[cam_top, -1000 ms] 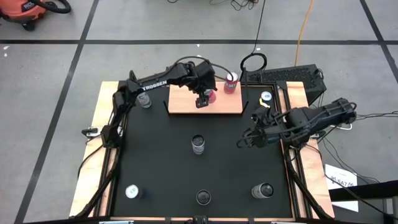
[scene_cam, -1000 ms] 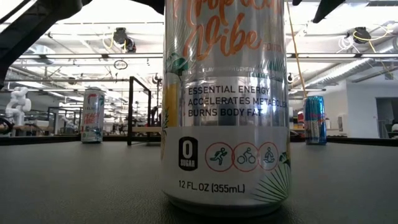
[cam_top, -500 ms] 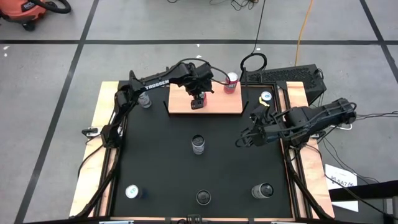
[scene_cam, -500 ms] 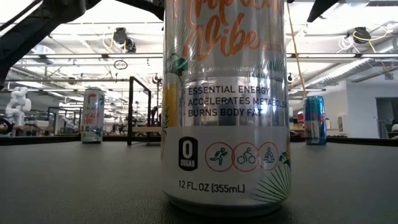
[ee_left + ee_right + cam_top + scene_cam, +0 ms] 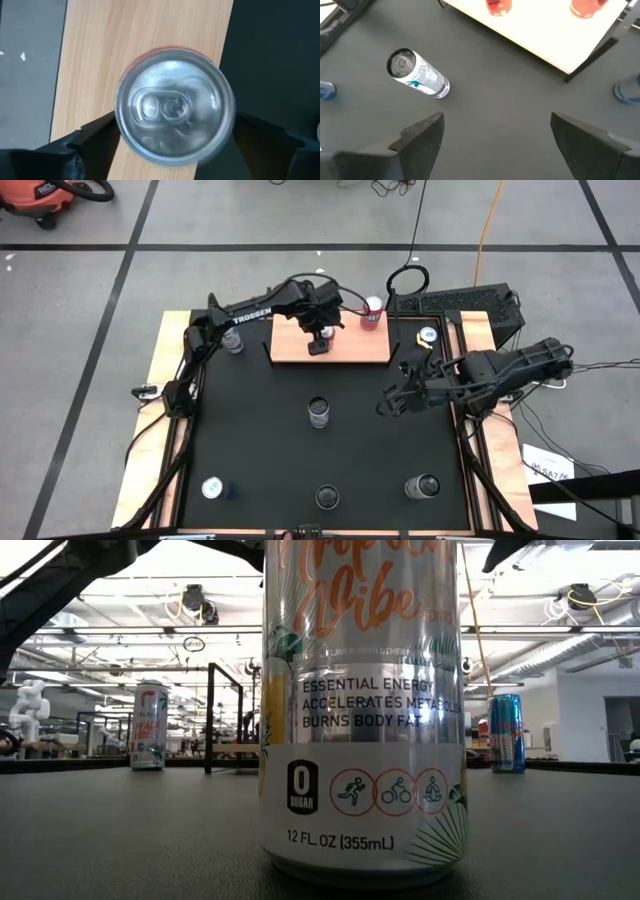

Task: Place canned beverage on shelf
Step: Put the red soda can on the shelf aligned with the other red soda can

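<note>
Left gripper (image 5: 319,340) poised over shelf (image 5: 360,352) at table's twelve o'clock, fingers spread around upright red can (image 5: 175,112) for release; right gripper (image 5: 392,402) open, empty, waiting at three o'clock.

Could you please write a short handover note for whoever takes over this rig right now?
Left gripper: over the shelf, fingers either side of a red can standing on the board; whether it has let go cannot be told.
Right gripper: open, empty, over the mat, aimed at the silver can mid-mat.
Done: a second red can stands at the shelf's back right edge.
Left: free the left gripper; other cans remain on the mat.
</note>
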Robot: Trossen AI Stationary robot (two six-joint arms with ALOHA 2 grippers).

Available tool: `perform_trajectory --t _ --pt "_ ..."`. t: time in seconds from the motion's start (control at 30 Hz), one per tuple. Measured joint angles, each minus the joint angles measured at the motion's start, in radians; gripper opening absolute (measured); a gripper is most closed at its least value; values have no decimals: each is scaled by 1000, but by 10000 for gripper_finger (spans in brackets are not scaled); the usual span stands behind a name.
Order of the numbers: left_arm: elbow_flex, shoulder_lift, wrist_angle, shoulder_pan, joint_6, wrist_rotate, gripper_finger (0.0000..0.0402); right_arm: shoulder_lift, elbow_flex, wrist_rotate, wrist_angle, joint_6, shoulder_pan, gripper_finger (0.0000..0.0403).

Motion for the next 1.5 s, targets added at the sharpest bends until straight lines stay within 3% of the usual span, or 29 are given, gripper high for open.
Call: perform_trajectory --t 0.13,0.43,0.73,0.93,1.1,1.3,1.5 --pt "36 0 -11 0 1 0 395 0 0 -7 36 -69 -39 352" --pt "214 -8 -153 3 -2 -4 391 2 0 -130 170 -381 -198 352" --pt "245 -194 -151 73 -68 -41 391 64 1 -347 442 -740 -455 352" --pt "246 -315 -125 112 -145 -77 391 191 1 -349 601 -837 -558 352" --pt "246 -373 -130 118 -215 -183 391 294 1 -346 716 -865 -624 352" --pt "246 -401 -166 118 -239 -210 391 384 1 -348 846 -920 -658 352" --pt "245 -402 -196 118 -248 -214 391 461 1 -349 865 -984 -669 352"
